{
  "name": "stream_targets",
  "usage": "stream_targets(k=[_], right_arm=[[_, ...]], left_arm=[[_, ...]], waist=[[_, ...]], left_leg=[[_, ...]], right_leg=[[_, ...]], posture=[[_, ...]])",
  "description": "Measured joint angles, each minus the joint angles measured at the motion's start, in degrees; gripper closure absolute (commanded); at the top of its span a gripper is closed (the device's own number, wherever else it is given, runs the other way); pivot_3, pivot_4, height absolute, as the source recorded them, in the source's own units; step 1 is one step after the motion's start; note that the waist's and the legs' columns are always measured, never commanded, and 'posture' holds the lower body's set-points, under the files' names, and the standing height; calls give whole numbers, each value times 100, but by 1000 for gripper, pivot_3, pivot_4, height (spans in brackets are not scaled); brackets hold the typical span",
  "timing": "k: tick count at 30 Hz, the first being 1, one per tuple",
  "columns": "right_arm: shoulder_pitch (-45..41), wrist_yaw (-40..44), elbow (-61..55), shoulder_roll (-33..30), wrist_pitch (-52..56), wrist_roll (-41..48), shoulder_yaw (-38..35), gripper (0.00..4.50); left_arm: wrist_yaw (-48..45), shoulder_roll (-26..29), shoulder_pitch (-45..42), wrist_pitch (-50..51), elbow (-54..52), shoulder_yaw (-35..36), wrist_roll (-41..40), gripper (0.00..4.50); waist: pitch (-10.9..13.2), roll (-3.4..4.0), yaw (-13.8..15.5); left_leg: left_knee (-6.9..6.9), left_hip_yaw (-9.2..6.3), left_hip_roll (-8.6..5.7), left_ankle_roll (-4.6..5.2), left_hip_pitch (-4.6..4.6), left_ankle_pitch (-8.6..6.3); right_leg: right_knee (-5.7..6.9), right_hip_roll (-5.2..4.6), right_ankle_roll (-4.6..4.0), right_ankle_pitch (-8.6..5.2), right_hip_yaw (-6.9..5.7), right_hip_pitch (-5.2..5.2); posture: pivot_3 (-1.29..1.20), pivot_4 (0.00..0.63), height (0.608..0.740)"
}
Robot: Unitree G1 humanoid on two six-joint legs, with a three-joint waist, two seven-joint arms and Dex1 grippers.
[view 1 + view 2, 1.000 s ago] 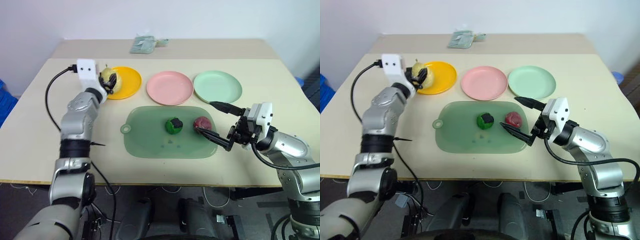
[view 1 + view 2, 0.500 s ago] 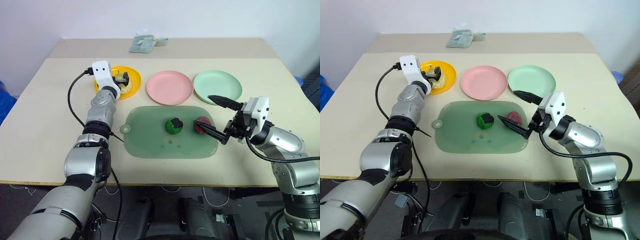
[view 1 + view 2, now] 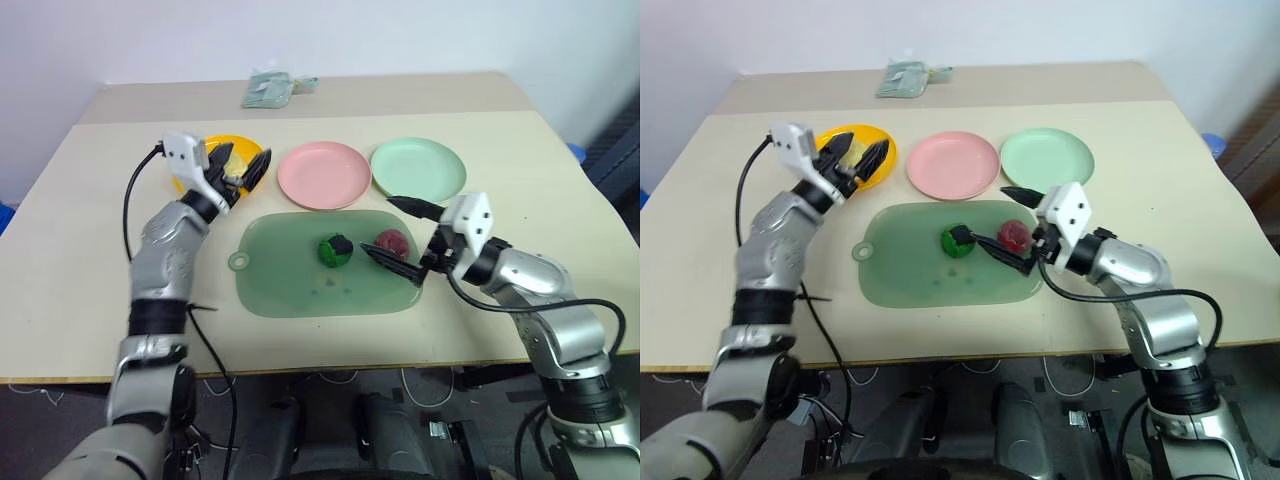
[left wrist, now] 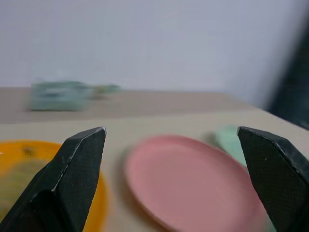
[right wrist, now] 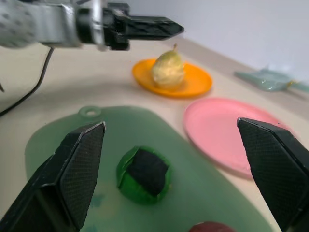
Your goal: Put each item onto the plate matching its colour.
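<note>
Red-pink ball (image 3: 392,242) sits on the green mat (image 3: 290,285) right of frame centre, just beside the right gripper (image 3: 403,240), whose 2 fingers stand wide and empty, so that arm is plainly the nearer one; its pink plate (image 3: 323,174) lies up and to the left of the ball. Dark green ball (image 3: 333,250) rests on the mat just left of the red one, with the mint plate (image 3: 417,168) at upper right. Left gripper (image 3: 240,172), also spread wide and empty, hangs at upper left over the yellow plate (image 3: 190,176), where the pear-like lump (image 5: 168,69) already stands.
</note>
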Motion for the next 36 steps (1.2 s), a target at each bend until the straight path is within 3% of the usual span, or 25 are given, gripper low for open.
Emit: stream_targets(k=[8, 19, 31, 34, 36], right_arm=[[-851, -185, 360, 297, 838, -259, 653, 0], [-935, 32, 684, 349, 1129, -508, 975, 0], [-1644, -154, 1852, 688, 1648, -1099, 1345, 0], [-1728, -71, 1961, 686, 1733, -1185, 1404, 875], [-1744, -16, 1967, 698, 1743, -1219, 1448, 1821]], left_arm=[[-1445, 955, 1095, 501, -1065, -37, -459, 41], [-1855, 1130, 1949, 534, -1974, -90, -555, 41], [-2498, 1610, 2945, 480, -2622, 54, -754, 41], [-2710, 1724, 3113, 359, -2624, 202, -793, 0], [-2767, 1764, 3178, 301, -2624, 237, -795, 0]], waist=[[0, 1, 54], [0, 2, 111], [1, 5, 100], [1, 5, 115], [1, 5, 121]], left_leg=[[-4, -1, 0, 2, 1, -1], [-8, 0, 4, 2, 2, -2], [-15, 5, 8, 2, 2, -2], [-15, 5, 8, 2, 1, -3], [-15, 5, 8, 2, 1, -3]], right_leg=[[-8, -1, -3, 0, -1, 3], [-12, -1, -4, 0, 0, 1], [-19, 0, -8, 0, 1, -2], [-20, 0, -15, -5, 1, -1], [-22, -1, -22, -8, 1, 0]], posture=[[0, 150, 740], [0, 150, 740], [0, 150, 740], [0, 150, 740], [0, 150, 740]])
